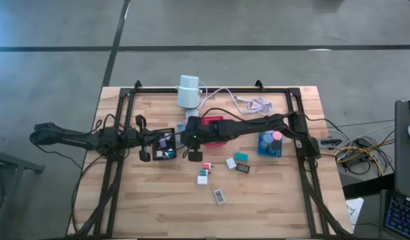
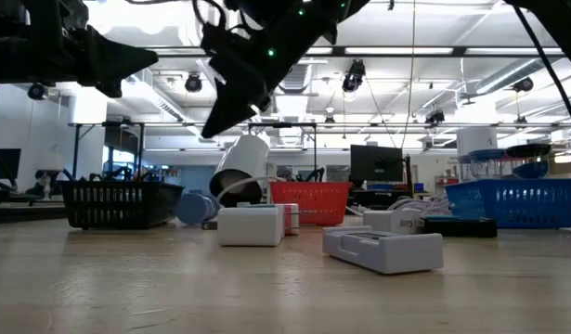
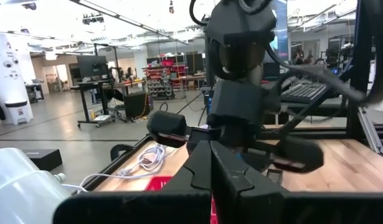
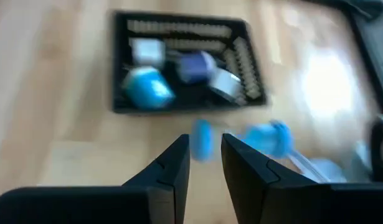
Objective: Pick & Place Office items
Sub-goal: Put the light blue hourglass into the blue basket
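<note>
Three trays sit on my table, and no writing on any of them or on the small pieces is large enough to read. Farthest left, my left gripper is clenched on nothing, hanging just left of the black tray. That tray holds four office items that I can count from my right wrist: a white block, a teal block, a purple piece and a grey-white piece. Just right of the black tray, my right gripper hangs above the wood. A small blue piece shows at its tip, too blurred for me to tell whether I am grasping it or have let it go. My right arm reaches in from the right edge, across the red tray, and hides most of it. Nearer than that tray and to the right of my right gripper, six loose pieces lie on the bare wood: a pink-and-white piece, a white-and-teal piece, a pale flat piece nearest of all, a white cube, a teal bar and a dark piece. Farther right stands the blue tray, with one pink disc in it beside other pieces I cannot count. At the far edge stands one white cylinder, and its pale cable curls off to the right.
</note>
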Robot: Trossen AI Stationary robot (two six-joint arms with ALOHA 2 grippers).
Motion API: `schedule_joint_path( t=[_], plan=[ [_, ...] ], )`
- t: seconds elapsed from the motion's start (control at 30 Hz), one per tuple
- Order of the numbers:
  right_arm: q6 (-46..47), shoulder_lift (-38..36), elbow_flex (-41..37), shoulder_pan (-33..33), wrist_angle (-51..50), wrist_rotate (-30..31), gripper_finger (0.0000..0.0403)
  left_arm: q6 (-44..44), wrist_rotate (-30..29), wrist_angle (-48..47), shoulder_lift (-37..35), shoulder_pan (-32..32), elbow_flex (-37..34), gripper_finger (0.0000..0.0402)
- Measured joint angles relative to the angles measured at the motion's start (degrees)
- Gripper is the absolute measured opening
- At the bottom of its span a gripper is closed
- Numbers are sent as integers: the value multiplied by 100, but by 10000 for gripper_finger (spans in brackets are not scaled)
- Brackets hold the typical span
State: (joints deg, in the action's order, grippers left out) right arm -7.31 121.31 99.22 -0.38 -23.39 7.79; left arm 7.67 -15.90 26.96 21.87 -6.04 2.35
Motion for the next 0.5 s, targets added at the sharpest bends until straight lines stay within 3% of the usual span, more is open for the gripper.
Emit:
schedule_joint_path(
  t=[0.2,0.37,0.5],
  plan=[
    [-103,-486,-325,91,1172,-1719,41,0,-11,-7,0,0,0,0],
    [193,-1614,-1490,59,2822,-2363,11,-143,-11,-98,2,0,0,0],
    [670,-2756,-2845,15,4083,-2459,9,-165,-46,-124,4,0,0,0]
  ],
)
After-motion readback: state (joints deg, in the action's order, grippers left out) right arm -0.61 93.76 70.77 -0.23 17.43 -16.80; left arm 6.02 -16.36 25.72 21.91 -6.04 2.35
